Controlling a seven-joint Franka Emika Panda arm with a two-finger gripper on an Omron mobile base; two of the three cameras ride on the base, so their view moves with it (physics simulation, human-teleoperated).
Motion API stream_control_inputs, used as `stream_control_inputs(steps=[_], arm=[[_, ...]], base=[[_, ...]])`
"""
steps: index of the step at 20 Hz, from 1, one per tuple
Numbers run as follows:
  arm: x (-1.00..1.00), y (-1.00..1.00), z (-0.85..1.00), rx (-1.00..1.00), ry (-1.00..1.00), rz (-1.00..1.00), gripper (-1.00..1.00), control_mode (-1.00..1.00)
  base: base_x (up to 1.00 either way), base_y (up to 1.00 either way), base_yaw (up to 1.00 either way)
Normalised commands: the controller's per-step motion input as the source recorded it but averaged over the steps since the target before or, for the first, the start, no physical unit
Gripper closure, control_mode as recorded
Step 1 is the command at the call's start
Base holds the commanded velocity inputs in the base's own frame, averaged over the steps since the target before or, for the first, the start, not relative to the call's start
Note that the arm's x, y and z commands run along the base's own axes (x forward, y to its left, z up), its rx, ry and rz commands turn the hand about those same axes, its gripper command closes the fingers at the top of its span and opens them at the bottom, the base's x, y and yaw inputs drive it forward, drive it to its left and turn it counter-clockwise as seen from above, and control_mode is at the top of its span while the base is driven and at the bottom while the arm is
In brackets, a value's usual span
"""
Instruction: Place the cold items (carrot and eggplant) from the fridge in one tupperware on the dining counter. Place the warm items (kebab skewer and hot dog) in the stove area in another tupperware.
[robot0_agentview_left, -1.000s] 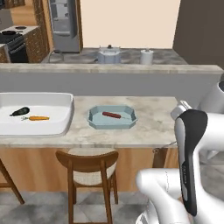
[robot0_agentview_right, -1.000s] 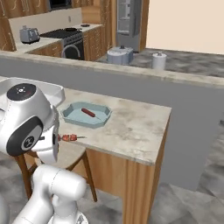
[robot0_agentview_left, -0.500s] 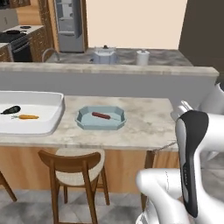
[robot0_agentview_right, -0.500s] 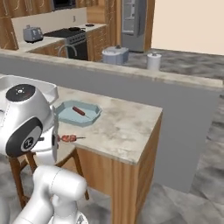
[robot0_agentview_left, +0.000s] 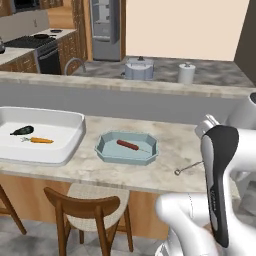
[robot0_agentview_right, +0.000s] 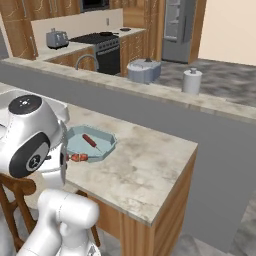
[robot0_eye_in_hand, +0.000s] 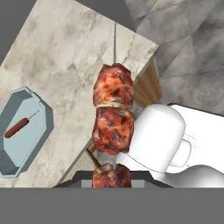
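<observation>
The carrot (robot0_agentview_left: 40, 140) and eggplant (robot0_agentview_left: 22, 130) lie in the white tub (robot0_agentview_left: 70, 145), which sits well left of the blue tub (robot0_agentview_left: 105, 150). The blue tub, on the marble table (robot0_agentview_left: 165, 172), holds 1 hot dog (robot0_agentview_left: 128, 145). That leaves the kebab (robot0_eye_in_hand: 112, 118), pinched between the jaws, which are held apart by the meat at its lower end. In the hand view the meat hangs by the table's edge, well to the right of the blue tub.

The main risk, as I judge it, is a slip: the grip is at 1 end of a long stick, so a quick swing toward the blue tub could twist it loose, and from here it could drop to the floor, not the table. A low approach could also knock the stick's free end against the blue tub's rim (robot0_eye_in_hand: 46, 127) and shove the tub along the smooth marble. Releasing too high might bounce the kebab out or onto the hot dog.

Beyond the blue tub runs a raised grey ledge; behind it stand a pot (robot0_agentview_left: 138, 68) and a paper roll (robot0_agentview_left: 186, 73). Left of those are the stove (robot0_agentview_left: 40, 47) and fridge (robot0_agentview_left: 106, 27). A wooden chair (robot0_agentview_left: 87, 210) sits below the table.
</observation>
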Motion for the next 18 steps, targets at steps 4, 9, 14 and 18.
stream_control_inputs(steps=[4,9,14,18], arm=[[0.33,0.29,-0.04,-0.11,0.01,0.08,1.00,-1.00],[0.44,0.21,0.00,-0.14,-0.02,0.91,1.00,-1.00],[0.45,0.06,0.00,-0.33,-0.02,0.87,1.00,-1.00],[0.71,0.07,0.00,-0.34,0.00,0.69,1.00,-1.00]], base=[[0.00,0.00,0.00],[0.00,0.00,0.00],[0.00,0.00,0.00],[0.00,0.00,0.00]])
